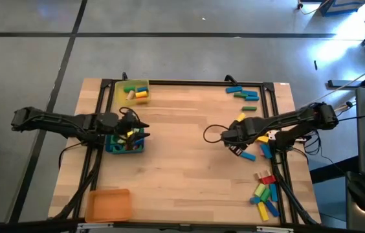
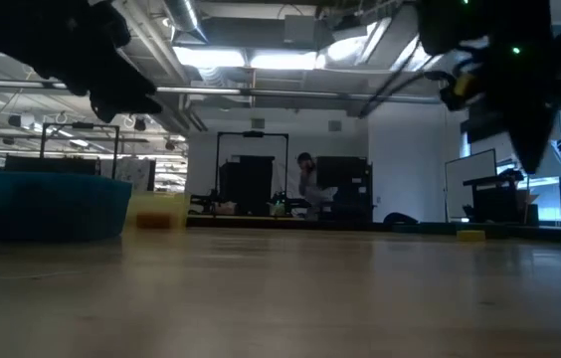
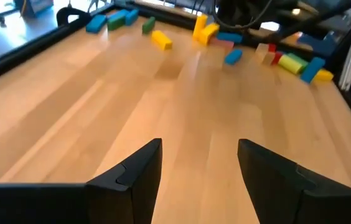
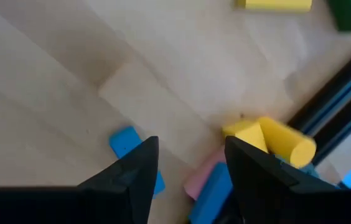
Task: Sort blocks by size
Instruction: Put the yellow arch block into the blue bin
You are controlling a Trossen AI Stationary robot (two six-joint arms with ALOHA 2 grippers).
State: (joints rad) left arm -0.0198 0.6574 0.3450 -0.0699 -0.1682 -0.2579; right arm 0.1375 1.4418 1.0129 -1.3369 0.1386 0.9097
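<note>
bare wood table (image 2: 290, 298) closest in low view, nothing on it up front. blue tray (image 1: 125, 144) at left-middle of table, holds a few blocks, mixed colours. left gripper (image 1: 137, 126) right over blue tray's far edge, fingers (image 3: 139, 174) apart, nothing between them, only bare wood just ahead in left wrist view. yellow tray (image 1: 132, 92) at far left corner, holds green, yellow and pale blocks. orange tray (image 1: 108, 204) at near left corner, looks to hold nothing.

right gripper (image 1: 229, 138) right of table centre, near a loose cluster of blocks. fingers (image 4: 132, 171) part open, nothing gripped. small blue block (image 4: 124, 142) on the wood just beside one finger, touching or not unclear. pink block (image 4: 200, 175) and another blue one (image 4: 216, 190) lying between and behind the fingers, partly hidden. yellow cylinder (image 4: 287, 142) and yellow wedge (image 4: 241, 129) just past them, against the black frame rail (image 4: 331, 109). long yellow block (image 4: 274, 4) and green block (image 4: 350, 15) farther out.

unsorted blocks all on right side: blue and green group (image 1: 244, 94) at far right corner, mixed pile (image 1: 265, 193) near right front edge, few more by right gripper. person (image 2: 306, 177) far back in the room, low view.
</note>
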